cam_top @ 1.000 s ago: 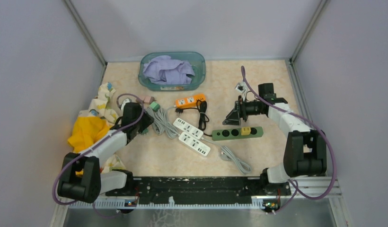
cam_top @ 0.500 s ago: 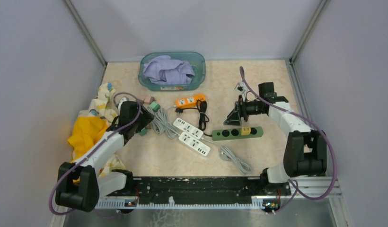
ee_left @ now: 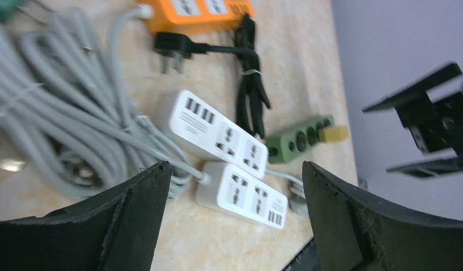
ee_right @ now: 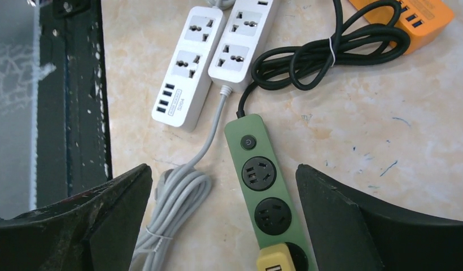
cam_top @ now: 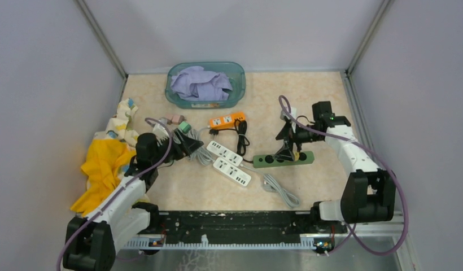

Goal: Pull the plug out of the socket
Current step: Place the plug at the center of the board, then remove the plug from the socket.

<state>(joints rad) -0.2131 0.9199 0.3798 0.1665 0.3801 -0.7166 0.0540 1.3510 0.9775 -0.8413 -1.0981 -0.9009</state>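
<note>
Seemingly plastic oblong green socket (ee_right: 267,192), boxy yellow plug (ee_right: 277,261), mottled tabletop (ee_right: 365,118).

green strip (ee_right: 257,169) w/ yellow plug (ee_right: 278,261), orange strip (cam_top: 227,120)

High rear view looking down, close oblique wrist views, all sharing the green socket strip (cam_top: 283,158)
</note>
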